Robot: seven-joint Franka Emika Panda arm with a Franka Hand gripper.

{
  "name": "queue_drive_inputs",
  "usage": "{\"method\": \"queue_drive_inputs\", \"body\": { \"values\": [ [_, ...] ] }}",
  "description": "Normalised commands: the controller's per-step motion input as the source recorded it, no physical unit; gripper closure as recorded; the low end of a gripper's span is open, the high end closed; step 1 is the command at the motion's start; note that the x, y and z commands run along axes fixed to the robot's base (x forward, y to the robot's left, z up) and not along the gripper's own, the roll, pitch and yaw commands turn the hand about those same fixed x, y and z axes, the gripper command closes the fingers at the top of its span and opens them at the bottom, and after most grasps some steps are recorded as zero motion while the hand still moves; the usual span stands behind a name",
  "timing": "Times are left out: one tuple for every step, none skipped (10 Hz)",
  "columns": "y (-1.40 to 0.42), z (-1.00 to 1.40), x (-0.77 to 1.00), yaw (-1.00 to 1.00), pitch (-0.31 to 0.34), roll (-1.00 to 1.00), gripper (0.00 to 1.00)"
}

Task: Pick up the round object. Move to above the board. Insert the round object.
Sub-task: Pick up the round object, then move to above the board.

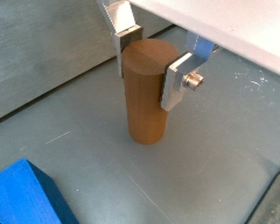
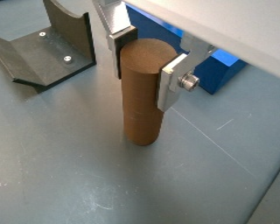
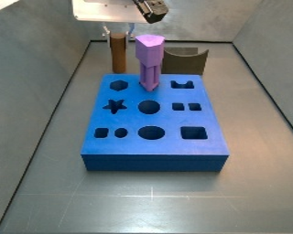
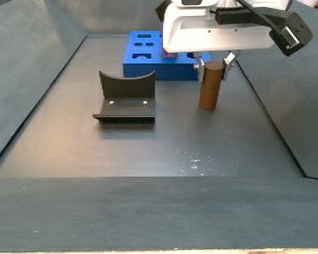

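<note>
The round object (image 1: 146,96) is a plain brown cylinder standing upright on the grey floor, beside the board and apart from it. It shows in both wrist views (image 2: 143,96) and both side views (image 3: 117,50) (image 4: 213,84). My gripper (image 1: 152,59) comes down over its top, with one finger pressed on each side near the top rim, also in the wrist view (image 2: 147,63). The board (image 3: 156,146) is a thick blue block with shaped holes; a corner shows in a wrist view (image 1: 25,197).
A purple pentagonal-topped peg (image 3: 150,62) stands in the board near its far edge. The dark fixture (image 4: 126,97) stands on the floor beside the brown cylinder, also in a wrist view (image 2: 49,48). Grey walls enclose the floor.
</note>
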Motion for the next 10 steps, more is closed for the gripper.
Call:
{"method": "queue_drive_inputs", "body": {
  "values": [
    [0.00, 0.00, 0.00, 0.00, 0.000, 0.00, 1.00],
    [0.00, 0.00, 0.00, 0.00, 0.000, 0.00, 1.00],
    [0.00, 0.00, 0.00, 0.00, 0.000, 0.00, 1.00],
    [0.00, 0.00, 0.00, 0.00, 0.000, 0.00, 1.00],
    [0.00, 0.00, 0.00, 0.00, 0.000, 0.00, 1.00],
    [0.00, 0.00, 0.00, 0.00, 0.000, 0.00, 1.00],
    [0.00, 0.00, 0.00, 0.00, 0.000, 0.00, 1.00],
    [0.51, 1.00, -0.42, 0.65, 0.180, 0.21, 1.00],
    [0.45, 1.00, -0.41, 0.52, 0.185, 0.20, 1.00],
    [0.40, 1.00, -0.38, 0.41, 0.168, 0.20, 1.00]
  ]
}}
